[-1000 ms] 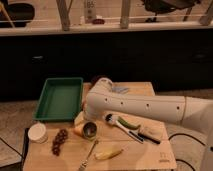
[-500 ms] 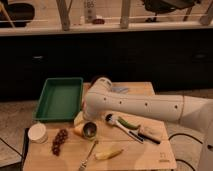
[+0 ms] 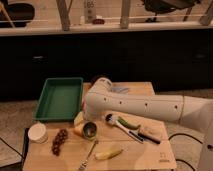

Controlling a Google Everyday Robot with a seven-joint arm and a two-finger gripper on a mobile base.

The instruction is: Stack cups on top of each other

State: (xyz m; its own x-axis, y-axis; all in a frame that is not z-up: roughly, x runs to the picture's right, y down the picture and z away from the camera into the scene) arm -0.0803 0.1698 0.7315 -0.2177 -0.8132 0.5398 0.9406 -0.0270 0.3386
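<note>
One dark olive-grey cup (image 3: 90, 130) with a lighter shiny rim stands upright on the wooden table (image 3: 145, 155), left of centre. No other cup shows. My white arm (image 3: 145, 106) reaches in from the right and ends just above and behind the cup. My gripper is at that end, held well above the table beyond the cup, and the arm's bulk hides it. Yellow-orange pieces (image 3: 78, 121) lie right against the cup's left side.
A green rectangular tray (image 3: 60, 97) sits at the back left. A white tub (image 3: 38, 132) and grapes (image 3: 60, 141) are at the front left. A fork (image 3: 88, 154) and a banana (image 3: 109, 153) lie in front. A brush (image 3: 120, 126), a green item (image 3: 129, 123) and a knife (image 3: 149, 135) lie to the right.
</note>
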